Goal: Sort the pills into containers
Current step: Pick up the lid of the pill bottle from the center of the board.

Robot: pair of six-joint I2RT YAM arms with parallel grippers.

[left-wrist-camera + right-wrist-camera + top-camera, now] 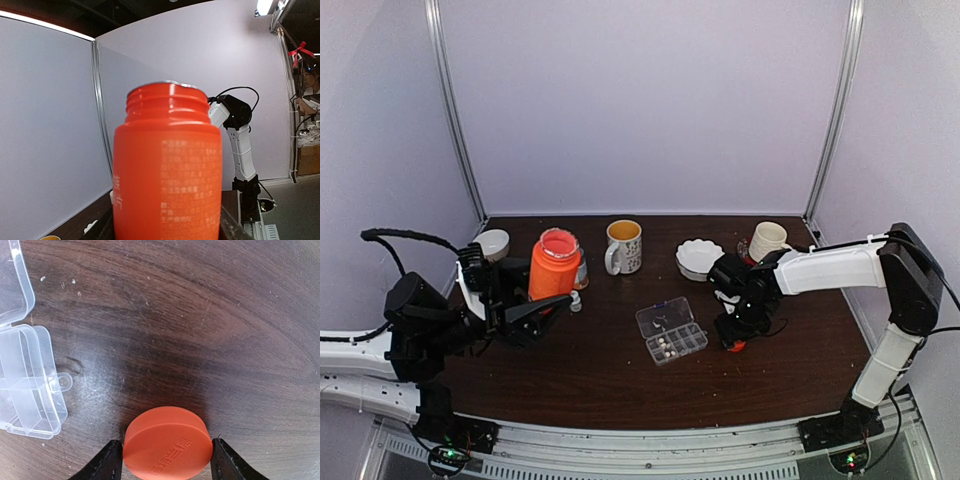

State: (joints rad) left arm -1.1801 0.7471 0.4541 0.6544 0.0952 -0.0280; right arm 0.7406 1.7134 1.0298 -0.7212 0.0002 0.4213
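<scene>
Orange cap in right hand bears unreadable embossed characters.

Upright in the centre of frame is an orange bottle, with a threaded neck, an uncapped mouth and pale print on its side too small to read. Of the left end effector, dark fingers appear only as slivers at the bottom edge, close against each side of the bottle. A white-and-black right arm stands behind at right. The dark table is below and grey wall panels are behind.
</scene>
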